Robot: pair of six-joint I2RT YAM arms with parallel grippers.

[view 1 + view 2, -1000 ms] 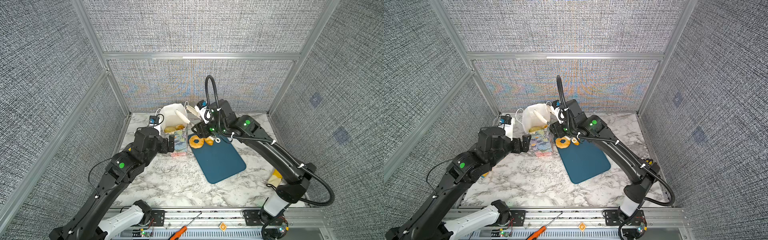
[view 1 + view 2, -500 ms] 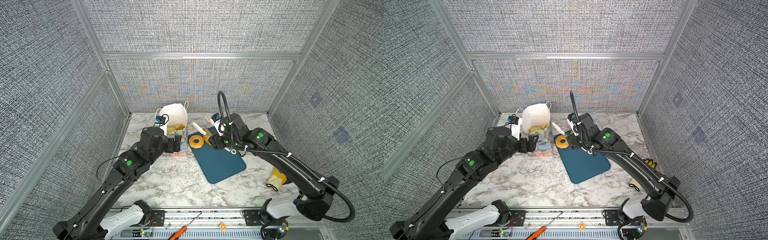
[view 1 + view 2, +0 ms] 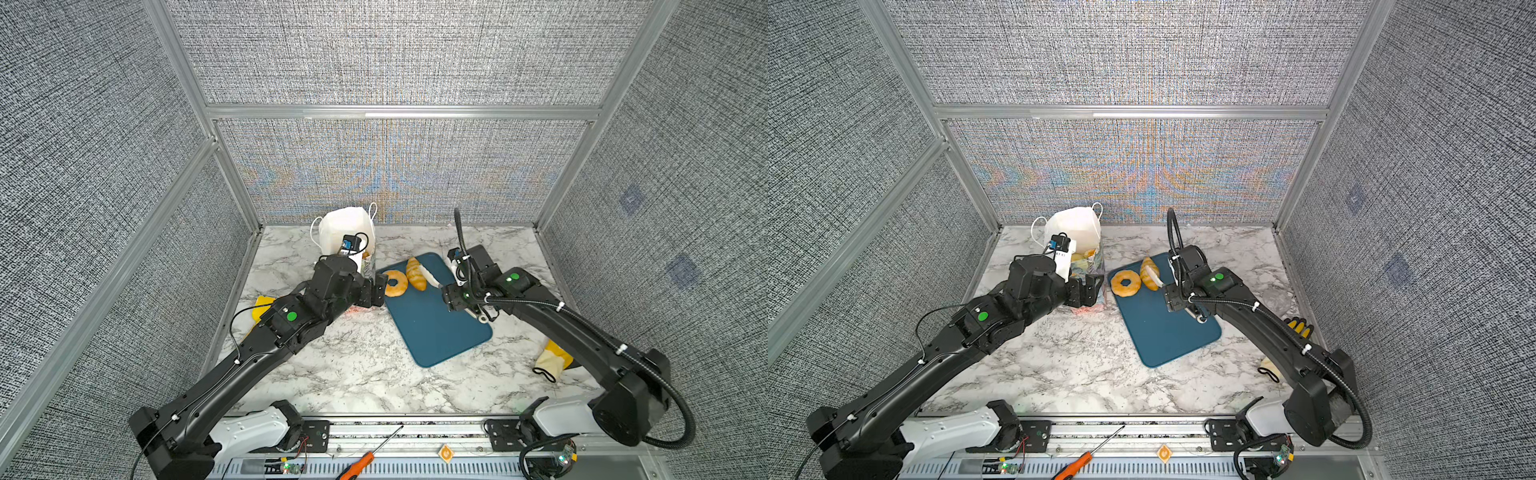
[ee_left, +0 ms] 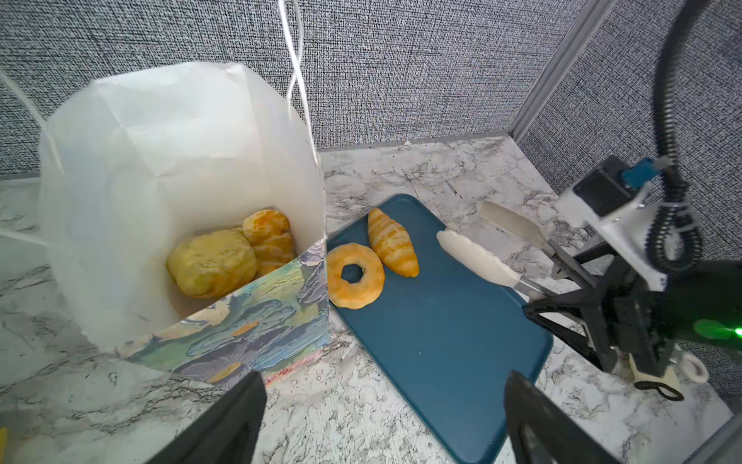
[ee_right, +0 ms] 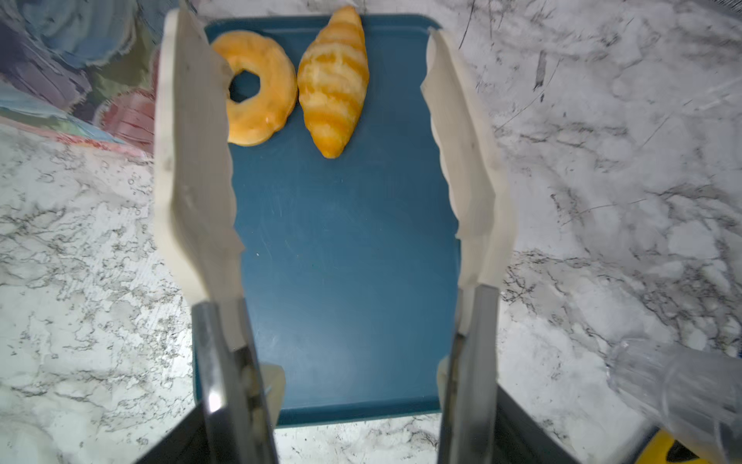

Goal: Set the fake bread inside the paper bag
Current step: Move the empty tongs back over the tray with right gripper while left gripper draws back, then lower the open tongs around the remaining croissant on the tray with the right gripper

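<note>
Both arms reach in from the near edge toward the far middle. The left gripper [image 4: 381, 418] points right, jaws wide apart and empty. The right gripper [image 5: 329, 132], holding long white-tipped tongs, points left, tongs spread, nothing between their tips.

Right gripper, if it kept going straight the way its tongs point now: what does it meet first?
Probably the croissant on the blue tray, lying roughly centred ahead of the open right gripper; the ring doughnut sits toward one blade. Height above the tray is unclear.

The paper bag [image 4: 241, 329] stands at far left of the tray [image 4: 441, 321]. On the tray's far-left corner lie a doughnut [image 4: 355, 275] and, touching its right, a croissant [image 4: 392, 242] (two more pastries [image 4: 229, 257] inside the bag).
</note>
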